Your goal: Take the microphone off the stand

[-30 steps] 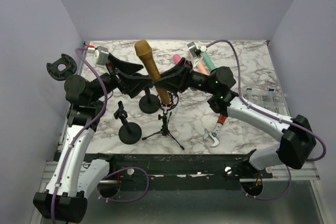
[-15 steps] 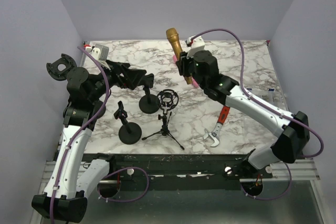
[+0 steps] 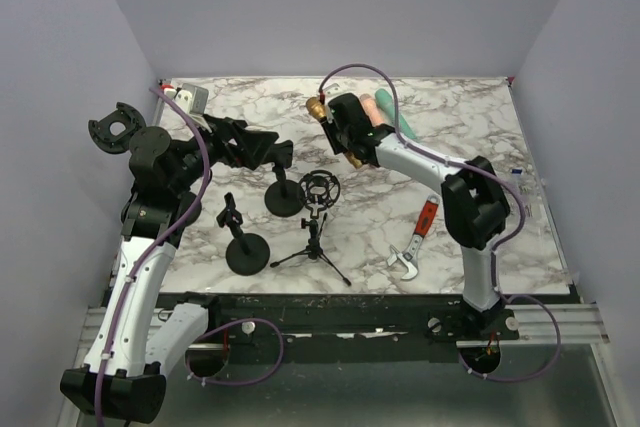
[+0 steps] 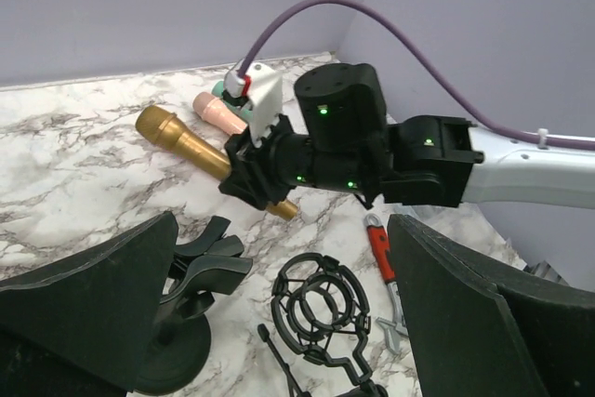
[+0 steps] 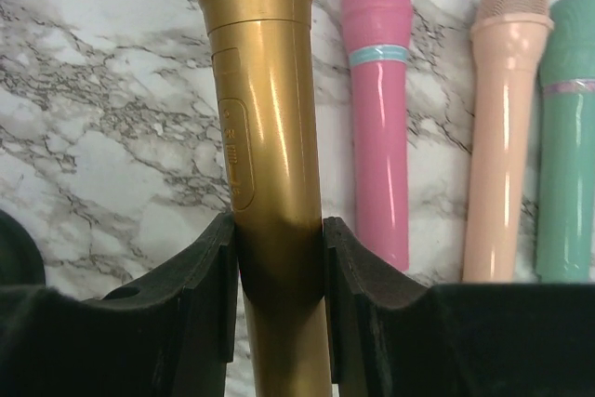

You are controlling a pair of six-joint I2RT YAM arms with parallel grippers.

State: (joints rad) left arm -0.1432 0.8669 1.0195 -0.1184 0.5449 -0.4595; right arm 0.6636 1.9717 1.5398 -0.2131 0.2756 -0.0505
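right gripper [image 5: 279, 267]: fingers slightly parted, clamped on the shaft of the gold microphone [image 5: 265, 118] | microphone: clear of the tripod stand [image 3: 318, 215], low over the far part of the table [image 3: 470, 117], beside a pink microphone [image 5: 376, 90]; contact with the marble unclear | left gripper [image 3: 272, 150]: spread wide, holding nothing, near the stand

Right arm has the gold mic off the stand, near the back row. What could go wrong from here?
1. The right pincer grips the gold microphone near its tail, long head end unsupported; it may pivot or slip.
2. It hangs beside the pink microphone; lowering here could knock that into the peach microphone.
3. The open left pincer is close to the clip stand; a careless move could tip it.
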